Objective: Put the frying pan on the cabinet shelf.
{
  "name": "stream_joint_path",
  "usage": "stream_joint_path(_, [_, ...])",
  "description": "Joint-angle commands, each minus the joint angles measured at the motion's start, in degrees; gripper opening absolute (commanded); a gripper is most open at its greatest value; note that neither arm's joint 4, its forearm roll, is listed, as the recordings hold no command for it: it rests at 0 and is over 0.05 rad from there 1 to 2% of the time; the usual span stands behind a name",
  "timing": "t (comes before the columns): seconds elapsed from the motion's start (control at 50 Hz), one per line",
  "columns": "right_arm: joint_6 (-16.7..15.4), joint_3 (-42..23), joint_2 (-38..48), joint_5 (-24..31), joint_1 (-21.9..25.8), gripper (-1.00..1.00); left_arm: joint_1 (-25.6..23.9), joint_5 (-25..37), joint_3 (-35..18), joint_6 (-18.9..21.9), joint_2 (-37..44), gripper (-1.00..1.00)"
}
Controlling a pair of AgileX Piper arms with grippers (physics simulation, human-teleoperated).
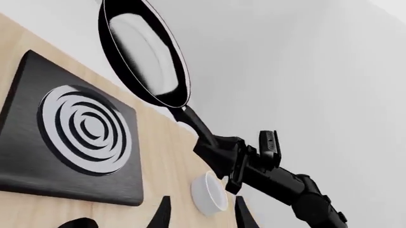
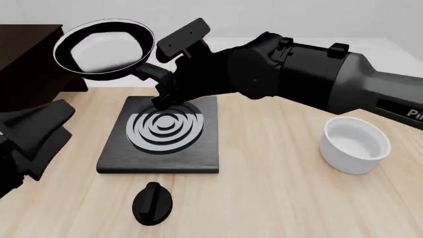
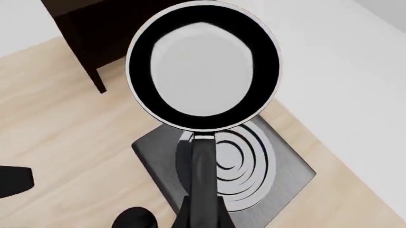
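Observation:
The frying pan (image 2: 104, 47) hangs in the air, held by its long black handle, tilted so its pale shiny inside faces the front camera. My right gripper (image 2: 160, 88) is shut on that handle, above the far edge of the stove plate. The pan (image 3: 203, 64) fills the upper middle of the right wrist view, with the dark cabinet (image 3: 95, 28) beyond it. In the front view the cabinet (image 2: 26, 64) stands at the far left, and the pan is level with its top, just to its right. My left gripper (image 2: 45, 131) sits low at the left, open and holding nothing. The left wrist view shows the pan (image 1: 149, 57) from its open side.
A square black stove plate with silver rings (image 2: 158, 131) lies under the pan. In front of it is a black knob (image 2: 152, 202). A white handleless pot (image 2: 355, 144) stands at the right. My right arm stretches across the table above the plate.

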Motion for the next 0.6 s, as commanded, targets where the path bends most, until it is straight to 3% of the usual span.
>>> stream_joint_path(0.02, [0.05, -3.78, 0.92, -0.10, 2.22, -1.00, -0.08, -4.86, 0.25, -5.74, 2.25, 1.00])
stream_joint_path(0.48, [-2.58, -2.78, 1.27, -2.49, 5.70, -1.00, 0.29, -8.46, 3.87, -8.26, 2.69, 1.00])
stream_joint_path(0.6, [-1.44, -2.47, 1.26, -3.12, 6.25, -1.00, 0.67, -9.03, 4.58, -8.35, 2.98, 1.00])
